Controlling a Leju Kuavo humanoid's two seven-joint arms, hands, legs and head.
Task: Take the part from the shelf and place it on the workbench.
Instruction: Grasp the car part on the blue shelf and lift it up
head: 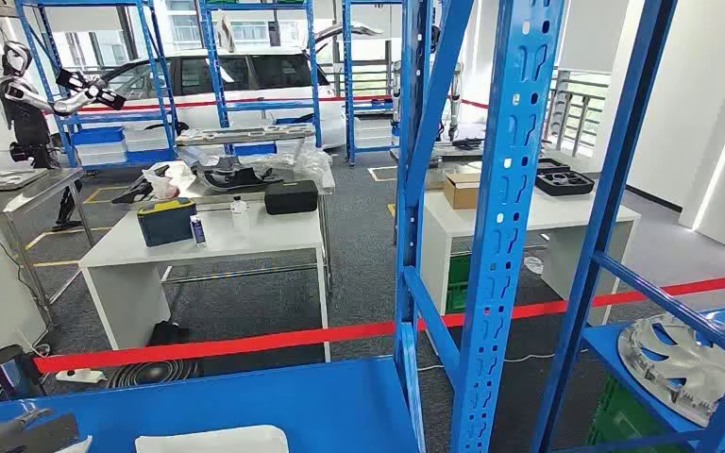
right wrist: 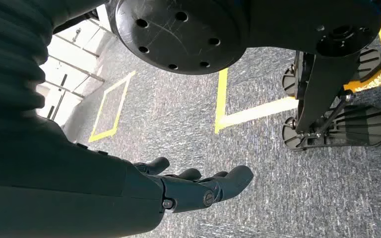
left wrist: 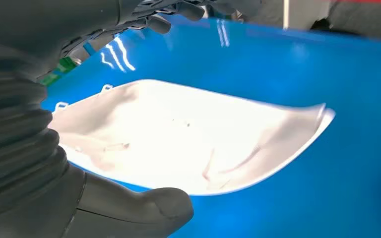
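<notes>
Part: white part (left wrist: 188, 136) lies flat on the blue shelf (left wrist: 327, 64).
Left hand (left wrist: 144, 208): spread above the part, holding nothing.
Right hand (right wrist: 198, 186): fingers spread, over grey floor (right wrist: 278, 163).

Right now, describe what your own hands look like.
The left robot hand has a grey ribbed cover at the wrist, a thick smooth grey thumb and darker fingers. The right robot hand looks dark grey, its fingers segmented with small round pivots.

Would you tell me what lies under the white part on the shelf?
The white part lies directly on the blue shelf, with the left hand beside it. The shelf shows all around the part; whatever lies beneath its middle is covered.
</notes>
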